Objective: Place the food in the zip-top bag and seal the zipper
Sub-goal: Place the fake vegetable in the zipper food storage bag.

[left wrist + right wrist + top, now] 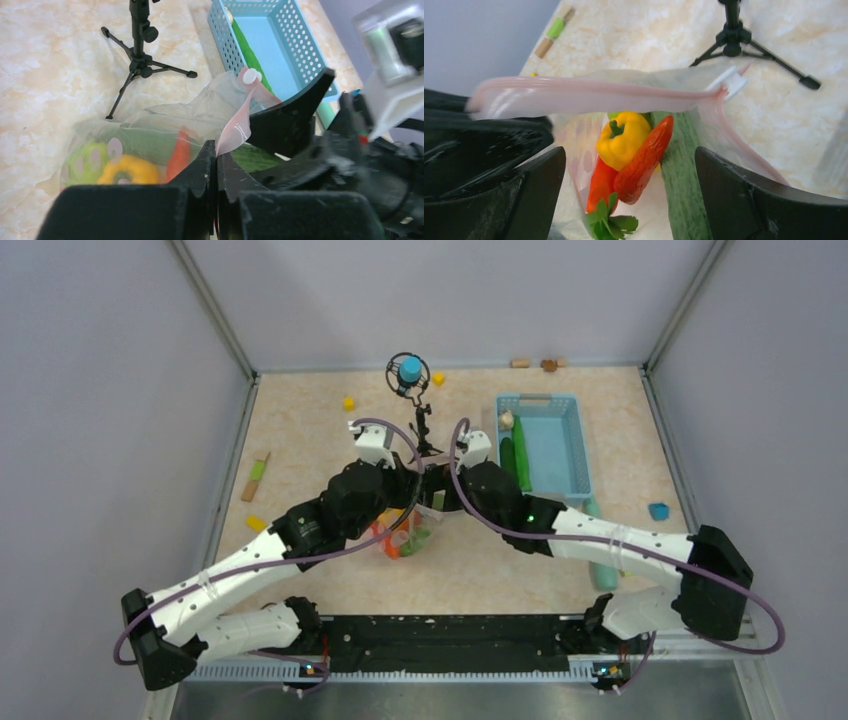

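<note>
My left claw (216,150) is clamped on the zipper (239,122), jaws together, and the pink strip runs up from the tips to a white slider (250,76). The zip-top bag (150,117) lies on the desk (50,60). Inside it I see a green pear (84,162), a yellow pepper (127,171), an orange-red vegetable (178,154) and a cucumber (252,156). A black tripod (139,55) stands beyond the bag. The light blue basket (223,42) holds another cucumber (248,50). My right arm (350,165) crowds the right side.

The clear bag (579,145) has faint white dots and a pale pink zipper (589,95). Its pepper (621,137) is yellow, its cucumber (681,175) green.
</note>
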